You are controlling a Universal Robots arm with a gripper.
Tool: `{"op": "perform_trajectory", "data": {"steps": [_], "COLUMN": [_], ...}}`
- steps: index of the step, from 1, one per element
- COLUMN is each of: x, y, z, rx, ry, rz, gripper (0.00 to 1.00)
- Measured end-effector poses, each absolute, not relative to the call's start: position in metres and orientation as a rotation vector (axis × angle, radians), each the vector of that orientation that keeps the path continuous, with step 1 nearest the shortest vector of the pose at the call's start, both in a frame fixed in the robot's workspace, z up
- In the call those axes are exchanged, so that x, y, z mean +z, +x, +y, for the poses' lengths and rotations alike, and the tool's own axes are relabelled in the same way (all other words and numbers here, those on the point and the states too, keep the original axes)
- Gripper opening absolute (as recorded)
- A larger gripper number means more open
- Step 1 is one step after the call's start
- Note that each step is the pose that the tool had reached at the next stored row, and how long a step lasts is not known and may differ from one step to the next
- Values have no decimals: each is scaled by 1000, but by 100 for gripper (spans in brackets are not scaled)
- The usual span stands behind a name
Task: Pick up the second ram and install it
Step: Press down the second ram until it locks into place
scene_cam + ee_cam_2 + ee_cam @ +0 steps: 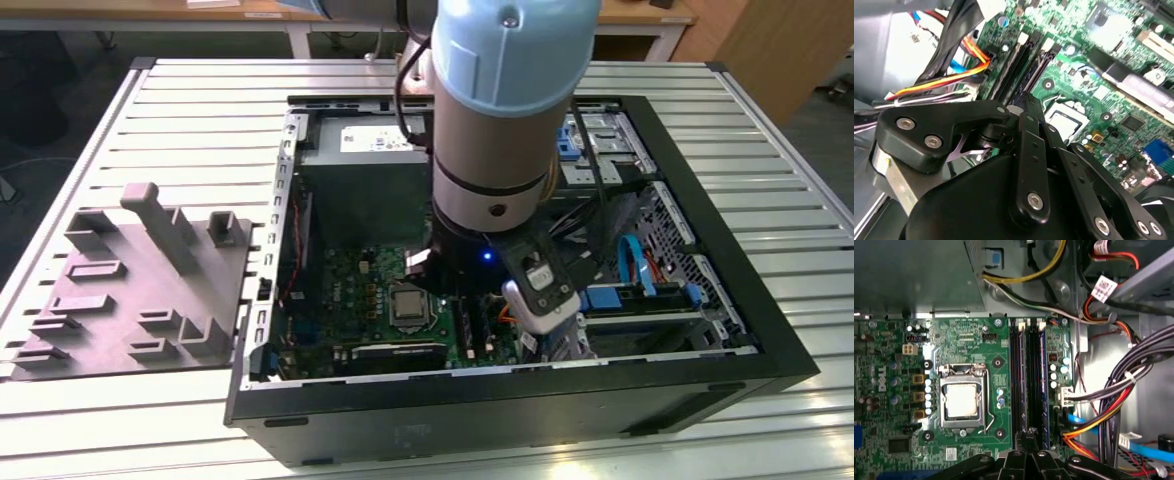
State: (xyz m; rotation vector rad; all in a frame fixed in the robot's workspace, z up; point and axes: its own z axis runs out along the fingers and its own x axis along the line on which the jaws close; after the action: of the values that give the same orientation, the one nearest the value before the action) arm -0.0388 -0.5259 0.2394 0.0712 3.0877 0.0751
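Exterior view first: the robot arm reaches down into an open computer case that lies on a slatted metal bench. A grey moulded holder sits on the bench at the exterior view's left, just beside the case. Inside the case lie the green motherboard and its processor socket.

First wrist view: the tool hangs over the black memory slots, its dark links at the edge of the picture. The fingertips look drawn together, and they grip nothing. A thin blue memory stick stands upright in the slot nearest the cable bundle; whether it is the second stick I cannot tell. The processor socket lies beside the slots.

Second wrist view: the tool's black linkage stands close above the slots, with orange and yellow wires beside them.
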Motion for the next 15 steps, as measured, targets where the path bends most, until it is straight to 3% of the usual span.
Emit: {"op": "perform_trajectory", "data": {"steps": [15], "x": [231], "y": [-36], "z": [-533], "rx": [75], "ry": [73], "rz": [3089], "gripper": [10]}}
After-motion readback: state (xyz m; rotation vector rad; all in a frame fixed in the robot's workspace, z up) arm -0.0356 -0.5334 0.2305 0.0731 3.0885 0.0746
